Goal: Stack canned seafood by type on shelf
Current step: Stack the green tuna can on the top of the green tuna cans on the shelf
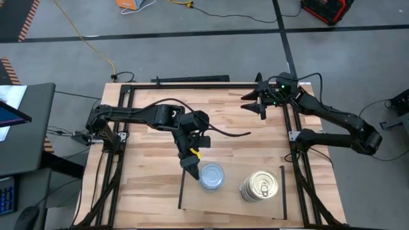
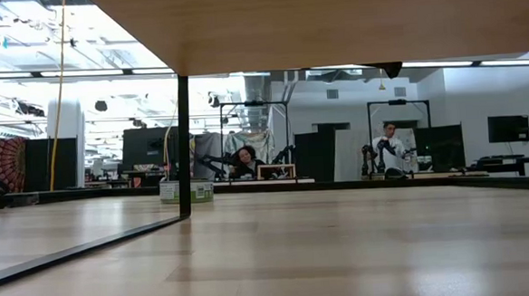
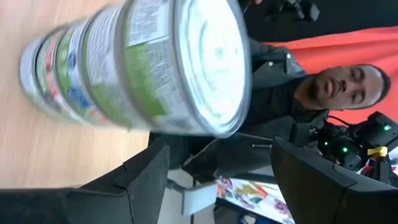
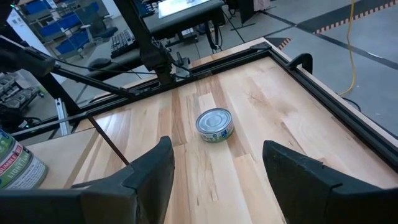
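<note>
A stack of silvery-blue-lidded tins (image 1: 211, 176) stands on the pale shelf board (image 1: 230, 207), and a stack of gold-lidded tins (image 1: 259, 186) stands to its right. My left gripper (image 1: 190, 168) hovers just left of the silvery-blue stack, open. In the left wrist view the stack (image 3: 155, 68) lies ahead of the spread fingers of the left gripper (image 3: 227, 180), apart from them. My right gripper (image 1: 255, 102) waits open at the table's far right corner. Its wrist view shows the right gripper (image 4: 214, 180) and one single tin (image 4: 214, 124) resting flat on the tabletop.
Thin black strips (image 1: 181, 191) (image 1: 282, 185) bound the shelf's short sides. A black frame rail (image 4: 323, 93) runs along the table edge. The left arm (image 1: 160, 116) stretches across the table's middle. People (image 2: 391, 146) are in the room beyond the table.
</note>
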Controlling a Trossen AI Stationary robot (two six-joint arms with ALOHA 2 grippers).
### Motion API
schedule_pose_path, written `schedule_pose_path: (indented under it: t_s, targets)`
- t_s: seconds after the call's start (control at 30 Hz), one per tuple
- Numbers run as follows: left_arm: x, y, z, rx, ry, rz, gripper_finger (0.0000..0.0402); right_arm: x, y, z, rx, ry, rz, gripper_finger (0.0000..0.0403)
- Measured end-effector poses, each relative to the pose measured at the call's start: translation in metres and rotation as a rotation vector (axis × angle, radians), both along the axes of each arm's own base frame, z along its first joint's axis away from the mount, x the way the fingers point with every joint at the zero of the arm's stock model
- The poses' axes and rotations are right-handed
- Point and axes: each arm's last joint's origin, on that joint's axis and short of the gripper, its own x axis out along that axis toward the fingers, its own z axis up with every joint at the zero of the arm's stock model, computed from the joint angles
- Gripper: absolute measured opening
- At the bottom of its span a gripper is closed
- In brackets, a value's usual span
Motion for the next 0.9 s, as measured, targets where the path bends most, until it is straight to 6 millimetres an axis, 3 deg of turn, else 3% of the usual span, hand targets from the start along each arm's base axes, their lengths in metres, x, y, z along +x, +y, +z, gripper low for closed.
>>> schedule_pose_path:
  t_s: [0.3, 0.47, 0.7, 0.9]
  targets:
    - [-0.006, -0.005, 0.000, -0.038, 0.034, -0.057, 0.0267, 0.000, 0.000, 0.000, -0.003, 0.000, 0.001, 0.0270]
    - [-0.023, 0.008, 0.011, 0.065, -0.022, -0.028, 0.0267, 0.000, 0.000, 0.000, -0.002, 0.000, 0.001, 0.0270]
    - [-0.063, 0.034, 0.036, 0.469, -0.166, 0.139, 0.0267, 0.000, 0.000, 0.000, 0.005, 0.000, -0.001, 0.0270]
    - [-0.095, 0.047, 0.032, 0.932, -0.017, 0.194, 0.0267, 0.000, 0.000, 0.000, 0.001, 0.000, 0.000, 0.0270]
